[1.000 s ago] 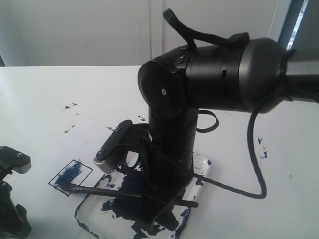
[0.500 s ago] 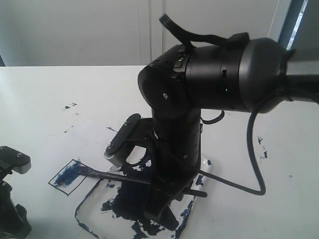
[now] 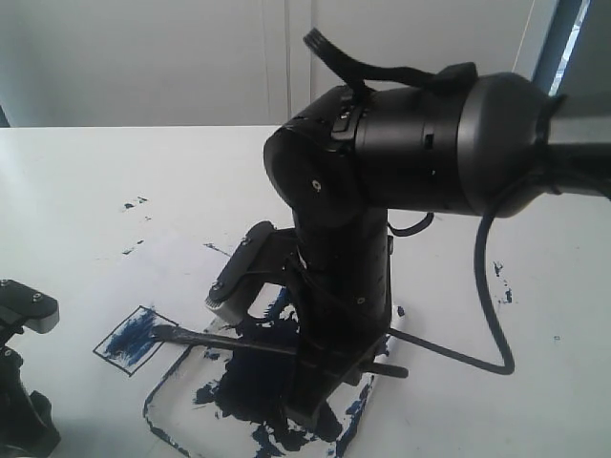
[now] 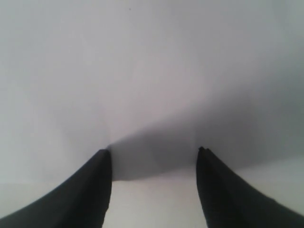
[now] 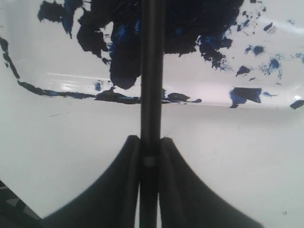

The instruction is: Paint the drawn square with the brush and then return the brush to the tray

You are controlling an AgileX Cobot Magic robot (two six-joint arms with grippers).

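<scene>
Brush: light, stiff, thin.
Right gripper: fingers pinching handle, bristles well ahead.
Left gripper: fingers wide, empty.

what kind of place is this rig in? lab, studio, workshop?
Probably a robot test bench in a lab: a bare white table against plain wall panels, a paint-smeared tray beside a drawn square on paper, and the right gripper clamping the brush.
</scene>
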